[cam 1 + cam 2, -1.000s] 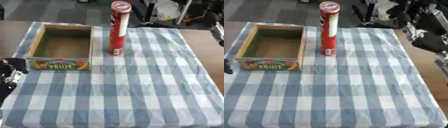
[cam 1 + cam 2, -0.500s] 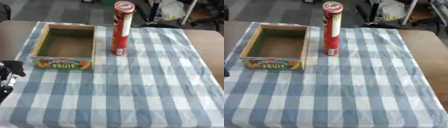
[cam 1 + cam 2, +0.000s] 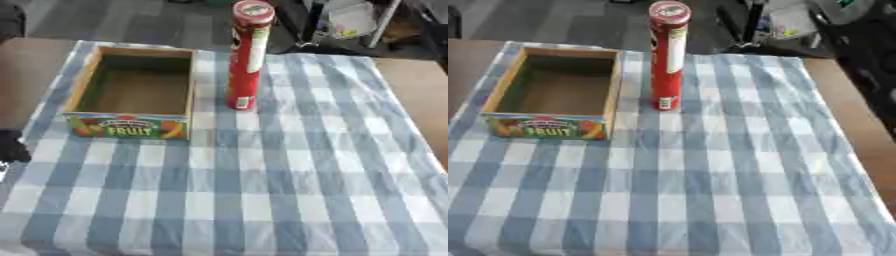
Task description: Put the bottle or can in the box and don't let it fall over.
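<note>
1. Can (image 3: 248, 55) stands upright on the checked cloth (image 3: 289, 165), a tall red tube with its long axis vertical, just right of the box (image 3: 131, 125) and near its far right corner; I see a thin strip of cloth between the two.
2. I see only a dark shape at the left edge, near the box's front corner, which I take to be my left hand (image 3: 10, 147); I cannot tell how its fingers are set.
3. My right hand or arm shows at the upper right edge of the right eye view.
4. From that left hand the can lies far and to the right, past the box, so the box sits between the two.
5. The box is open-topped with a fruit label on its near wall, and I see nothing inside it.
6. I judge the tall can tippy; a low grasp seems wise.
</note>
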Available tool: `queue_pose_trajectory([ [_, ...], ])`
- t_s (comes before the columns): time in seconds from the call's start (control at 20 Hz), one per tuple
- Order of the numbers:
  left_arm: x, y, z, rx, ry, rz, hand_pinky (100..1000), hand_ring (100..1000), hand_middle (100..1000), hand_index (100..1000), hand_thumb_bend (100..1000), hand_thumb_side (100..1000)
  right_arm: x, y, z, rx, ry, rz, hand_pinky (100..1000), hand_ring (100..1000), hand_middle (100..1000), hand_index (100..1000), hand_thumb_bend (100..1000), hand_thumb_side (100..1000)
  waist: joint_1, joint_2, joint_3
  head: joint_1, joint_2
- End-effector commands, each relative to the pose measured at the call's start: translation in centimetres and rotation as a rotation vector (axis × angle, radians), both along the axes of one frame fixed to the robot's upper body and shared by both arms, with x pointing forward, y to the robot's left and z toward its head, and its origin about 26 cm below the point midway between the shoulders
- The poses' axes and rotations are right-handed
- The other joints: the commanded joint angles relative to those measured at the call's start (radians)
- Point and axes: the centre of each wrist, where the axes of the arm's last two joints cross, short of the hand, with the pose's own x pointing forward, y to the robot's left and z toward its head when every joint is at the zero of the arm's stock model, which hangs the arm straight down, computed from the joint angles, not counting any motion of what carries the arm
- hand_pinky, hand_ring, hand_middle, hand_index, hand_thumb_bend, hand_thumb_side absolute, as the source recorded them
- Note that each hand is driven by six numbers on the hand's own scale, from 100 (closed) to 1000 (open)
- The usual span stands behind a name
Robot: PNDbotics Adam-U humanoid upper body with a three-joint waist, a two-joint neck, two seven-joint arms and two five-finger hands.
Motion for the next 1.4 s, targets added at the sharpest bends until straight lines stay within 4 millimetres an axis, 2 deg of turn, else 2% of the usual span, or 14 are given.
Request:
queue_pose_trajectory([
  [0.05,0.1,-0.4,1.1,0.001,-0.037,-0.028,666,495,487,653,413,609,0.7,-1.2,0.3,-0.054,-0.044,-0.143,883,945,956,991,142,591,0.006,-0.006,0.013,-0.025,-0.018],
  [0.3,0.2,-0.7,1.4,0.003,-0.043,-0.048,666,495,486,653,414,609,1.6,-1.4,-1.1,-0.089,-0.051,-0.270,883,947,954,991,161,611,0.007,0.002,0.041,-0.039,-0.017],
  [0.6,0.3,-0.9,1.5,0.004,-0.046,-0.059,666,494,486,653,415,608,2.2,-0.8,-2.4,-0.147,0.014,-0.280,870,934,947,995,167,644,0.005,0.009,0.049,-0.047,-0.015],
  [1.4,0.3,-0.9,1.5,0.002,-0.047,-0.053,665,493,484,653,417,607,1.8,0.7,-1.8,-0.256,0.116,-0.138,828,895,941,1000,169,702,0.002,0.010,0.048,-0.049,-0.014],
])
